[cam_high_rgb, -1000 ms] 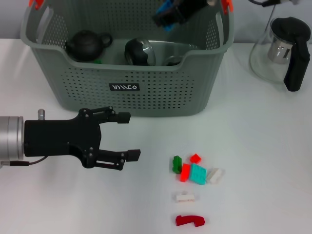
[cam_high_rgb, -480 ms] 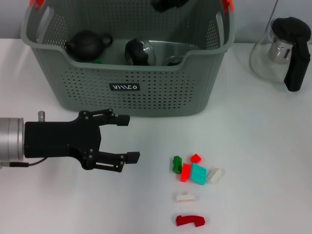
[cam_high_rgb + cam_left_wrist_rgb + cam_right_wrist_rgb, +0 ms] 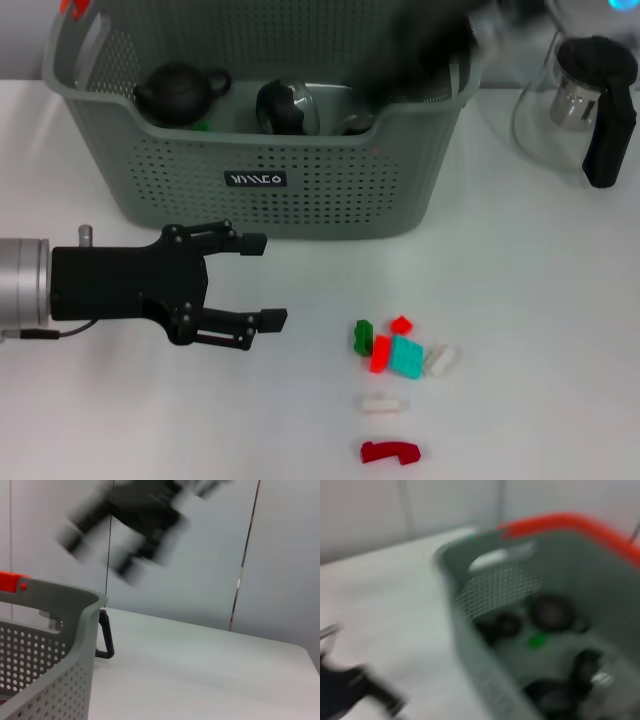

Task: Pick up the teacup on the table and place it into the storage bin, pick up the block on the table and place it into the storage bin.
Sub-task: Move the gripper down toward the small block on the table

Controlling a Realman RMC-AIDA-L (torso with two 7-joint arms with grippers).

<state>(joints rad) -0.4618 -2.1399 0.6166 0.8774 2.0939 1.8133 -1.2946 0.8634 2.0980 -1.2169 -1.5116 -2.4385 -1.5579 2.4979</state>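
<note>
The grey perforated storage bin (image 3: 330,205) stands at the back of the table. Inside it lie a dark glossy vessel that looks like the teacup (image 3: 286,106) and a small green block (image 3: 537,640). Loose blocks (image 3: 398,352) sit in a cluster on the table at front right, with a white block (image 3: 381,404) and a red piece (image 3: 389,452) nearer me. My right gripper (image 3: 430,55) is a dark blur over the bin's right corner, also seen in the left wrist view (image 3: 132,525). My left gripper (image 3: 265,281) rests open and empty in front of the bin.
A black teapot (image 3: 178,91) lies in the bin's left part. To the right of the bin stands a glass pot with a black handle (image 3: 588,100). Orange clips (image 3: 73,8) mark the bin's handles.
The right gripper, over the bin's middle with a blue block a second ago, has swung right to the bin's right corner; no blue shows now. The left arm is unmoved.
</note>
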